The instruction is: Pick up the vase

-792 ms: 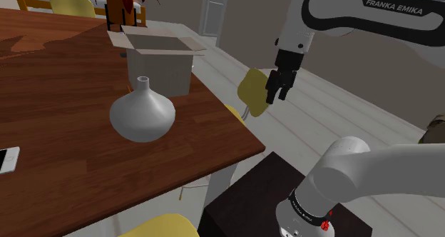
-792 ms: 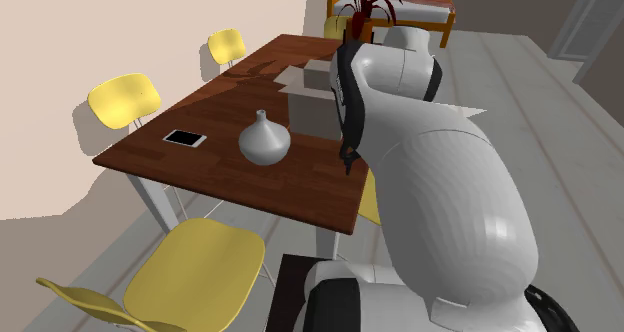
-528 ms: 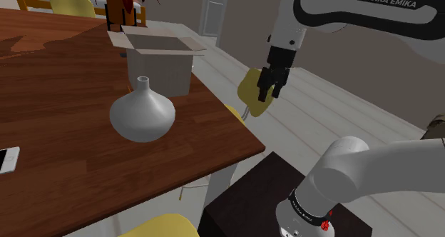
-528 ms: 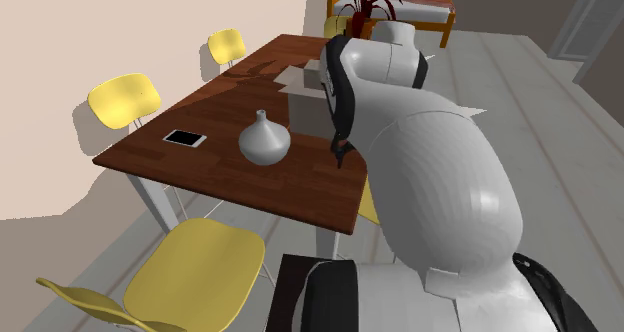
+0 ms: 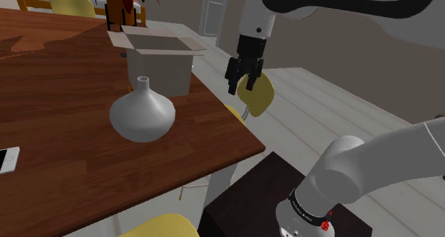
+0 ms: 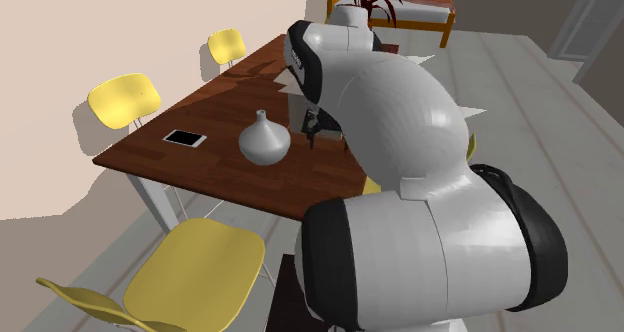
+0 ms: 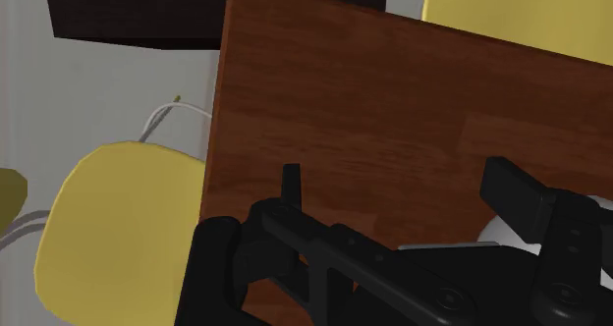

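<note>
A pale grey vase point(image 5: 142, 114) with a round belly and a narrow neck stands upright on the brown wooden table point(image 5: 57, 93). My black gripper point(image 5: 239, 84) hangs open in the air over the table's edge, to the shoulder view's right of the vase and well apart from it. From the second exterior view the vase point(image 6: 264, 140) sits mid-table with the gripper point(image 6: 312, 136) just to its right. In the wrist view the gripper point(image 7: 401, 191) has its fingers spread with only bare table between them, and a pale bit of the vase point(image 7: 506, 234) shows by one finger.
An open cardboard box point(image 5: 161, 61) stands behind the vase. A phone point(image 6: 185, 138) lies near the table's left edge in the second exterior view. Yellow chairs point(image 6: 205, 265) ring the table, one point(image 5: 258, 94) right behind the gripper. The dark stand point(image 5: 246, 200) sits beside the table's corner.
The arm has swung toward the shoulder view's left. The gripper went from over the floor by the yellow chair to above the table's edge, closer to the vase, still open.
</note>
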You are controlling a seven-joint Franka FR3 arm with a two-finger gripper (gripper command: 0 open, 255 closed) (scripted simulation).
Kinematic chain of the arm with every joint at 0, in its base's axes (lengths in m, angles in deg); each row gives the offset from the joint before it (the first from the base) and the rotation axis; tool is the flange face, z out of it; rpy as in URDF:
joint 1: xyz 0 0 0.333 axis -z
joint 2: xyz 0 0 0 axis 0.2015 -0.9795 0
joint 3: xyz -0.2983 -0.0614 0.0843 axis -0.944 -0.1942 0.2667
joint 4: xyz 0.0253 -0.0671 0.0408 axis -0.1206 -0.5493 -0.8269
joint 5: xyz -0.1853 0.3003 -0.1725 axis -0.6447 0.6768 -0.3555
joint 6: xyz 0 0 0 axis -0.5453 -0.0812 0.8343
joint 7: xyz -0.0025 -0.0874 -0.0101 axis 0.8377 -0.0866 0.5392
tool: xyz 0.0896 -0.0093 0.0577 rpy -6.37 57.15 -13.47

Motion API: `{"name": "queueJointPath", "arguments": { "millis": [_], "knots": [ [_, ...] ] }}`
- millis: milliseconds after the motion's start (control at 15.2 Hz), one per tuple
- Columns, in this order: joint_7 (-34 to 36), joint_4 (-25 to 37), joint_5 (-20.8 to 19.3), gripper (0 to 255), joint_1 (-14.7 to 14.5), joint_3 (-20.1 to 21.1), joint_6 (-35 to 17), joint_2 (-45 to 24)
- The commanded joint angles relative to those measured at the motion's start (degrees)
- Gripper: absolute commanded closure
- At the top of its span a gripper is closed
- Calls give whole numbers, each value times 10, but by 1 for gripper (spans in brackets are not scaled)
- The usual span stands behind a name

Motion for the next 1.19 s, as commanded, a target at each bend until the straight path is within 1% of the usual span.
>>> {"name": "queueJointPath", "arguments": {
  "millis": [0,330,594,858,1122],
  "knots": [
    [23,33,5,0,-5,21,-9,-37],
    [79,126,0,0,-16,66,-19,-129],
    [128,214,-18,0,-26,100,-18,-210],
    [179,318,-49,0,-43,131,-6,-300],
    [231,445,-94,0,-73,154,22,-403]
  ]
}}
